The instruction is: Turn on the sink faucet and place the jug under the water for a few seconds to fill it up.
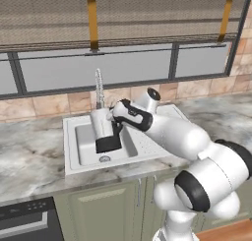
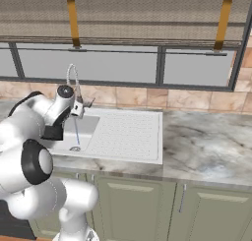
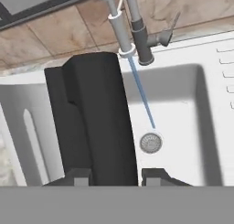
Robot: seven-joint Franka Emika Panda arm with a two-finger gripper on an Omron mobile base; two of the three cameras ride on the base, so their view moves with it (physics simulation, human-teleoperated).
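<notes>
Over the sink (image 1: 74, 151), gripper (image 3: 114, 175) pinching the jug (image 1: 106, 132) beside the water (image 3: 141, 95).

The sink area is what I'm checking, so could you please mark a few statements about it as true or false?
1. Water is running from the sink faucet. True.
2. The stream falls into the jug. False: in the hand view it passes beside the jug and lands near the drain.
3. The claw holds the jug over the sink. True.
4. The jug stands on the drainboard. False: it is held over the basin.
5. The faucet stands at the sink's front edge. False: it rises at the back, by the wall.
</notes>
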